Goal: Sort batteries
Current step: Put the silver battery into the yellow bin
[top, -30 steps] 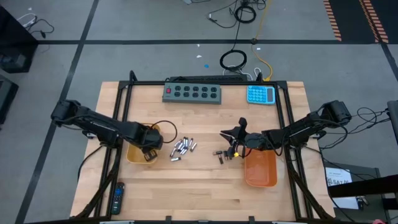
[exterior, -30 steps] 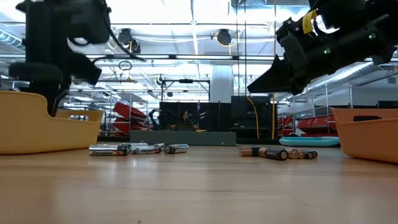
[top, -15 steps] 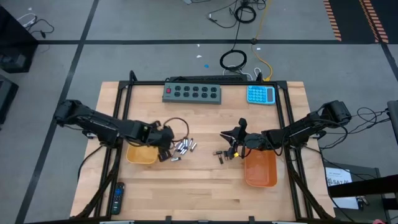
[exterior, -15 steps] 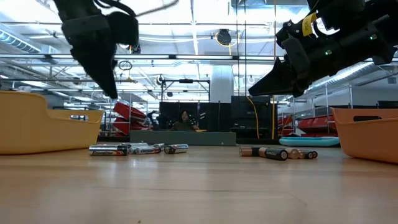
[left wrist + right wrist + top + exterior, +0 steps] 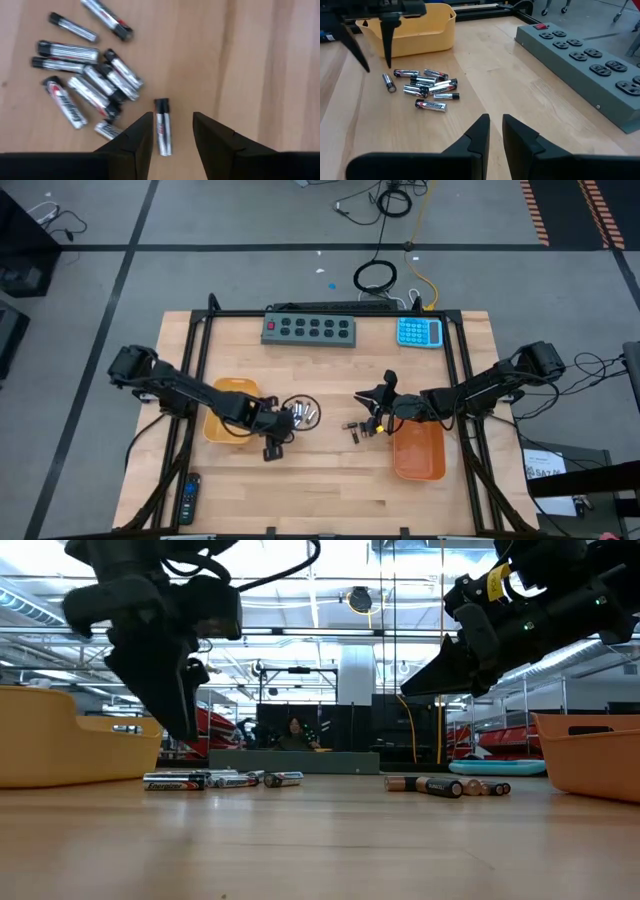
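Observation:
Several silvery-white batteries point(image 5: 85, 82) lie in a heap point(image 5: 302, 415) right of the yellow tray point(image 5: 226, 423). One silvery battery point(image 5: 163, 129) lies apart on the wood. My left gripper point(image 5: 171, 120) is open and hangs low over it, a finger on either side, not touching; the right wrist view shows it point(image 5: 370, 47) beside that battery point(image 5: 388, 82). A few dark batteries point(image 5: 355, 428) lie left of the orange tray point(image 5: 418, 452). My right gripper point(image 5: 494, 120) hovers above them, open by a narrow gap and holding nothing.
A grey power strip point(image 5: 310, 329) and a blue calculator point(image 5: 419, 332) sit at the table's far edge. A remote point(image 5: 189, 498) lies at the near left. A looped cable point(image 5: 300, 406) from my left arm hangs over the silvery heap. Bare wood lies between the two battery groups.
My left gripper has moved from above the yellow tray toward the table's right and near edge. It has moved level beside the silvery heap and now straddles the lone battery.

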You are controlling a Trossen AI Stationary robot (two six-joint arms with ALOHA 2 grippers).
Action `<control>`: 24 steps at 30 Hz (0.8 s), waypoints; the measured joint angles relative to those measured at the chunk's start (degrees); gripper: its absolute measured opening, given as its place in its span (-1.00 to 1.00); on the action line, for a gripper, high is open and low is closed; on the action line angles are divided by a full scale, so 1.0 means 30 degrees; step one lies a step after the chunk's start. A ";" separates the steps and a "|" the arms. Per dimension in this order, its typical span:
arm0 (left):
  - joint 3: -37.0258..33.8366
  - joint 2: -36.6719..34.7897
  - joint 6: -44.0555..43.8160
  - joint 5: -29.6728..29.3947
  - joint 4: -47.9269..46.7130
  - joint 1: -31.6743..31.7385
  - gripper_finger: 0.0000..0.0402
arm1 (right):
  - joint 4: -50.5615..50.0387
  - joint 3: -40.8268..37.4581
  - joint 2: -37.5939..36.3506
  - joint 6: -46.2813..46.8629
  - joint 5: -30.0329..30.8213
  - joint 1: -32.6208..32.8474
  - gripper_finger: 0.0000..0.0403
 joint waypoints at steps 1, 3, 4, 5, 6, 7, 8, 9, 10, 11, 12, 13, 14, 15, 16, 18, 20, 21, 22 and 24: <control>0.0000 0.0139 -0.0191 0.0000 -0.0011 -0.0057 -0.19 | 0.0000 0.0005 0.0000 -0.0007 0.0000 0.0000 -0.79; 0.0000 0.0522 -0.0381 0.0009 -0.0115 -0.0100 -0.15 | 0.0000 0.0000 0.0000 -0.0007 -0.0007 0.0000 -0.79; 0.0000 0.0760 -0.0388 0.0022 -0.0112 -0.0097 -0.15 | -0.0001 0.0000 0.0000 -0.0007 -0.0007 0.0000 -0.79; 0.0000 0.0967 -0.0391 0.0033 -0.0113 -0.0097 -0.14 | 0.0000 0.0004 0.0000 -0.0007 -0.0007 0.0000 -0.79; 0.0000 0.1193 -0.0390 0.0044 -0.0105 -0.0102 -0.14 | 0.0000 0.0000 0.0000 -0.0007 -0.0007 0.0000 -0.79; 0.0000 0.1371 -0.0386 0.0046 -0.0076 -0.0097 -0.14 | 0.0000 0.0000 0.0000 -0.0007 -0.0007 0.0000 -0.79; 0.0000 0.1553 -0.0364 0.0051 -0.0049 -0.0105 -0.14 | 0.0000 0.0000 0.0000 -0.0007 -0.0007 0.0003 -0.79; 0.0000 0.1729 -0.0305 0.0051 0.0003 -0.0101 -0.14 | 0.0000 0.0002 0.0000 0.0000 -0.0007 0.0007 -0.79; 0.0000 0.1898 -0.0273 0.0038 0.0051 -0.0097 -0.14 | 0.0007 0.0000 0.0000 0.0008 -0.0007 0.0007 -0.79; 0.0000 0.2100 -0.0238 0.0020 0.0093 -0.0097 -0.14 | 0.0001 0.0000 0.0000 0.0015 -0.0007 0.0007 -0.79; 0.0000 0.2297 -0.0121 -0.0104 0.0163 -0.0097 -0.14 | 0.0007 0.0000 0.0000 0.0015 -0.0007 0.0007 -0.79; 0.0005 0.2479 0.0069 -0.0257 0.0257 -0.0097 -0.15 | 0.0007 0.0000 0.0000 0.0015 -0.0007 0.0007 -0.79; 0.0016 0.2636 0.0182 -0.0380 0.0335 -0.0099 -0.18 | 0.0000 0.0001 0.0000 0.0015 -0.0007 0.0008 -0.79; 0.0053 0.2798 0.0325 -0.0604 0.0364 -0.0120 -0.22 | 0.0013 0.0000 0.0000 0.0015 -0.0007 0.0007 -0.79; 0.0073 0.2984 0.0574 -0.0681 0.0364 -0.0134 -0.27 | 0.0010 0.0003 0.0000 0.0015 -0.0007 0.0007 -0.79; 0.0098 0.3324 0.0811 -0.0821 0.0364 -0.0112 -0.44 | 0.0011 0.0000 0.0000 0.0044 -0.0007 0.0007 -0.79; 0.0117 0.3460 0.1076 -0.0962 0.0298 -0.0105 -0.69 | 0.0009 0.0000 0.0000 0.0044 -0.0007 0.0007 -0.79; 0.0117 0.3468 0.1079 -0.0962 0.0316 -0.0105 -0.78 | 0.0014 0.0000 0.0000 0.0044 -0.0007 0.0007 -0.79; 0.0117 0.3468 0.1077 -0.0962 0.0357 -0.0105 -0.78 | 0.0015 0.0000 0.0000 0.0044 -0.0007 0.0007 -0.79; 0.0085 0.3346 0.1084 -0.0949 0.0345 -0.0097 -0.78 | 0.0000 0.0000 0.0000 0.0050 -0.0007 0.0007 -0.79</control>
